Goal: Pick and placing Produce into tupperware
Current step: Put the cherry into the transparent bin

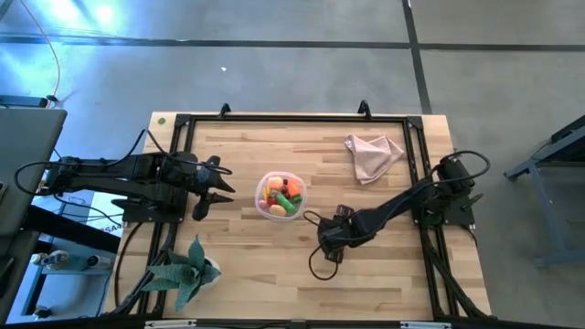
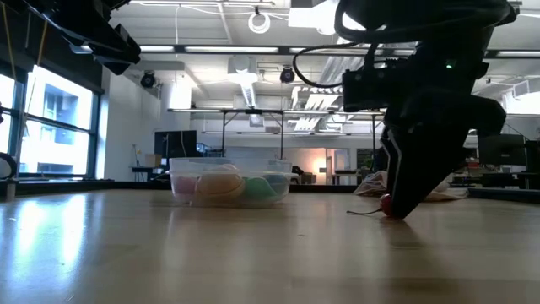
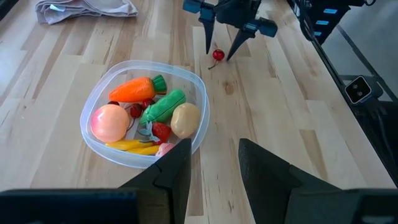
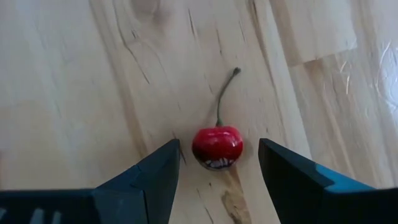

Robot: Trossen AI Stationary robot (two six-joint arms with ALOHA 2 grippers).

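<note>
I count one tupperware (image 3: 198,93) mid-table, clear round tub. Inside it: one orange carrot (image 3: 132,89), one green pepper (image 3: 163,106), one peach-pink fruit (image 3: 109,122), one tan lump (image 3: 185,119), yellow pieces (image 3: 134,147) along the left wall, at least three small red bits, exact number hard to tell. One cherry (image 4: 217,147) is outside the tub, lying on the bare wood table (image 1: 384,265) just beside it, stem pointing away from the right wrist camera. One pink cloth (image 1: 372,155) sits crumpled at the far right part of the table, and one green leafy plant (image 1: 188,270) at the near left corner.

My right gripper (image 4: 217,163) is reached in from the right side, tilted down, tips at the wood. Its fingers stand apart with the cherry between them, a gap on each side, nothing gripped. Low view shows the tips right at the table beside the red dot.

My left gripper (image 1: 212,187) hangs above the table to the left of the tub, aimed toward it, fingers partly apart and holding nothing.
</note>
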